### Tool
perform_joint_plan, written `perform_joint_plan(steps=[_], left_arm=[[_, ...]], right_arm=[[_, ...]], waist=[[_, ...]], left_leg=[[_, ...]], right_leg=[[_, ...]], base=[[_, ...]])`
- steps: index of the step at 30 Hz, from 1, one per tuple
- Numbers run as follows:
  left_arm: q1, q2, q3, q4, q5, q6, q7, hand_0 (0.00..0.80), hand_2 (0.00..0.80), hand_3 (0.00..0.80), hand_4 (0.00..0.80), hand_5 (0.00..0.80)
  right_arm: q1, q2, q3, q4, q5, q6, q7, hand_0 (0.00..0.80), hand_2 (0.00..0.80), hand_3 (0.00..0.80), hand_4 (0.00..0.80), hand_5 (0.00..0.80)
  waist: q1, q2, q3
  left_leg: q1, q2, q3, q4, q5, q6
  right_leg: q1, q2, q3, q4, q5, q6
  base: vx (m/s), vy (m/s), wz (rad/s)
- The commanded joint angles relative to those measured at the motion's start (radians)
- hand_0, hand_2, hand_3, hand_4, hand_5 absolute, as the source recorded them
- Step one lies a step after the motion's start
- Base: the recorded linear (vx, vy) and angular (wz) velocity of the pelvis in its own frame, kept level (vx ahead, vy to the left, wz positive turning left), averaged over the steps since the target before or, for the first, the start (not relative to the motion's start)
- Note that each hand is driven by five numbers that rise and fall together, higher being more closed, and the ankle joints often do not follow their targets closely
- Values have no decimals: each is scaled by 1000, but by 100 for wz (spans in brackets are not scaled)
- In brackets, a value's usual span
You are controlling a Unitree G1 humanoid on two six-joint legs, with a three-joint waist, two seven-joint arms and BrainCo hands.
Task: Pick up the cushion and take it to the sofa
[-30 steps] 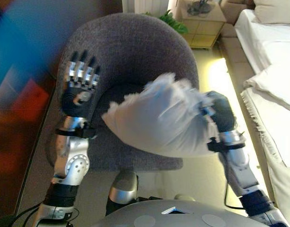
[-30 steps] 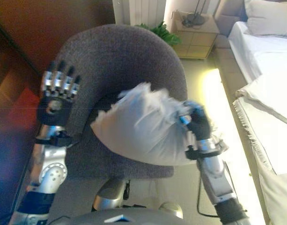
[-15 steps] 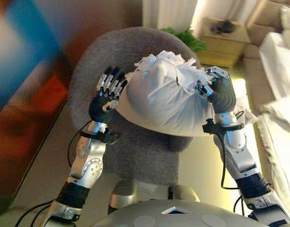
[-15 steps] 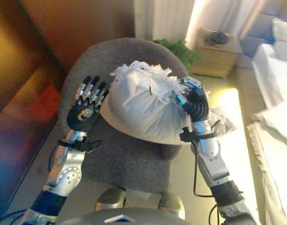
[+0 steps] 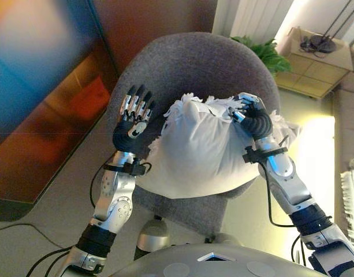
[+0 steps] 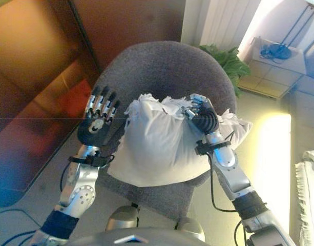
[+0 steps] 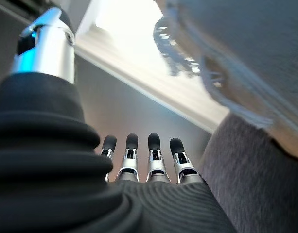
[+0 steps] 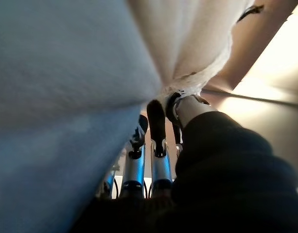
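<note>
The white cushion (image 5: 200,150) with a frilled edge hangs over the seat of the grey armchair (image 5: 188,57). My right hand (image 5: 254,118) is shut on the cloth at the cushion's upper right corner and holds it up. The right wrist view shows the fingers (image 8: 156,121) curled into the white cloth (image 8: 66,73). My left hand (image 5: 133,118) is open with straight fingers, raised just left of the cushion; I cannot tell whether it touches it. In the left wrist view the fingers (image 7: 153,155) are straight and hold nothing.
A dark wooden cabinet (image 5: 44,115) stands at the left. A green plant (image 5: 263,52) and a small side table (image 5: 315,57) are behind the armchair at the right. A white fringed cover (image 6: 310,205) shows at the right edge.
The camera has swung left. My right hand has kept hold of the cushion, which now hangs more upright over the chair. My left hand has come closer to the cushion's left side.
</note>
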Motion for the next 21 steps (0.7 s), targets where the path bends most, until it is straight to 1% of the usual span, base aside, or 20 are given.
perform_joint_plan(steps=[1, 5, 12, 21], left_arm=[[-24, 6, 15, -3, 47, -14, -3, 0, 0, 0, 0, 0], [-12, 12, 17, -4, 39, -2, -26, 0, 0, 0, 0, 0], [-18, 30, 10, 7, 41, 30, -23, 0, 0, 0, 0, 0], [-54, 59, 11, 29, 2, 78, -66, 0, 0, 0, 0, 0]], right_arm=[[-174, 45, -53, -43, 43, -86, -56, 800, 800, 800, 800, 800], [-189, 74, -56, 19, 21, -74, -105, 800, 800, 800, 800, 800], [-284, 125, -40, 227, -11, -42, -209, 800, 800, 800, 800, 800], [-419, 120, -43, 498, 87, -15, -265, 800, 800, 800, 800, 800]], waist=[[20, -50, -73], [39, -47, -74], [81, -49, -65], [138, -47, -45]], left_leg=[[11, 29, 42, 15, -59, 9], [19, 26, 44, 2, -63, 17], [29, 26, 28, -15, -63, 22], [8, 34, -2, -15, -59, 10]], right_leg=[[14, -39, -46, 2, -29, 10], [17, -48, -68, 2, -27, 17], [32, -56, -108, 4, -30, 21], [34, -60, -148, 2, -36, 23]], base=[[153, 78, 15], [107, 53, 9], [72, 11, 20], [31, -25, 19]])
